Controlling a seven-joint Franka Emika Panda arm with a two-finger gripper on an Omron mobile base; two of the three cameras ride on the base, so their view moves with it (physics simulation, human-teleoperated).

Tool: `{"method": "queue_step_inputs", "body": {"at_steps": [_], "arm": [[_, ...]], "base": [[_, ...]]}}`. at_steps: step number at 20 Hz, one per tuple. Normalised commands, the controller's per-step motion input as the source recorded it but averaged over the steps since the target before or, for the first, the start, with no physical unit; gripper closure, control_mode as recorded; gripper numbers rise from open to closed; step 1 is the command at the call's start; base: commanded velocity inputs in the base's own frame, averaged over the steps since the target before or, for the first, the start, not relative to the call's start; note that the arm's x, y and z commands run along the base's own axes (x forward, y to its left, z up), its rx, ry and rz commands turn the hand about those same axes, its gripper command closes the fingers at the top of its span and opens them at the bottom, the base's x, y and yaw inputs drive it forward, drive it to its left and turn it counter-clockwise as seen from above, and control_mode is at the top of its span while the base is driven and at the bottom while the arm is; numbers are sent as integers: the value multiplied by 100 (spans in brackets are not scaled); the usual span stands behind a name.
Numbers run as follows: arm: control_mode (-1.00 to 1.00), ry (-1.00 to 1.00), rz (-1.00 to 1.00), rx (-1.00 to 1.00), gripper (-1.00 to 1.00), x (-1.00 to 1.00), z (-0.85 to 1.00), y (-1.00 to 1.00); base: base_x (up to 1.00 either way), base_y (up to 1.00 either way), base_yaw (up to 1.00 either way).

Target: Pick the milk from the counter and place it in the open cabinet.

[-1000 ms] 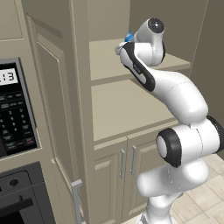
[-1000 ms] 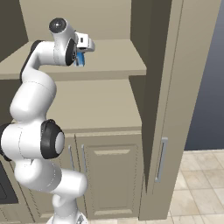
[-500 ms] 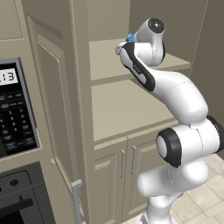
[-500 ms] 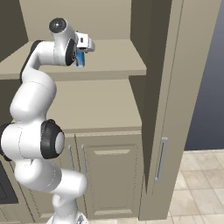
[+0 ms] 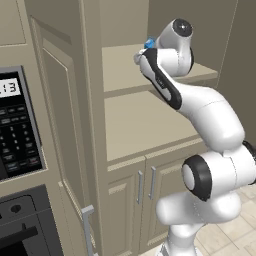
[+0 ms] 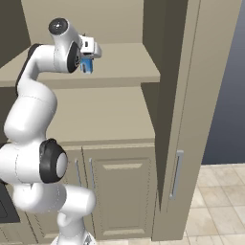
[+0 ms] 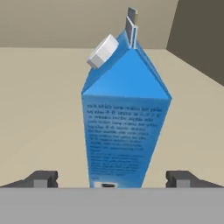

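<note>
At the far left of the left base view is a black microwave panel with a keypad, and below it a black oven. To its right stands the tall beige open cabinet, with a tan upper shelf and a second tan shelf beneath it. Under the shelves are two panelled doors with silver bar handles.

The white arm rises from the lower right and reaches up to the upper shelf. Just past its wrist, a bit of the blue milk shows.

In the right base view, the milk sits on the upper shelf, directly under the hand.

In the hand view, the milk stands between the two dark fingertips, with its white cap visible. The hand is wide open, and each tip is clear of the carton's sides.
</note>
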Motion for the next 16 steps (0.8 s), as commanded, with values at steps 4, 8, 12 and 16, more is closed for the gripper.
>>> {"method": "queue_step_inputs", "body": {"at_steps": [4,8,12,16], "arm": [[-100,9,-3,0,-100,-73,0,0],[-100,10,-4,0,-100,-68,-3,0],[-100,12,-6,0,-100,-76,-17,0],[-100,14,-7,0,-100,-80,-32,0]], "base": [[0,0,0],[0,0,0],[0,0,0],[0,0,0]]}}
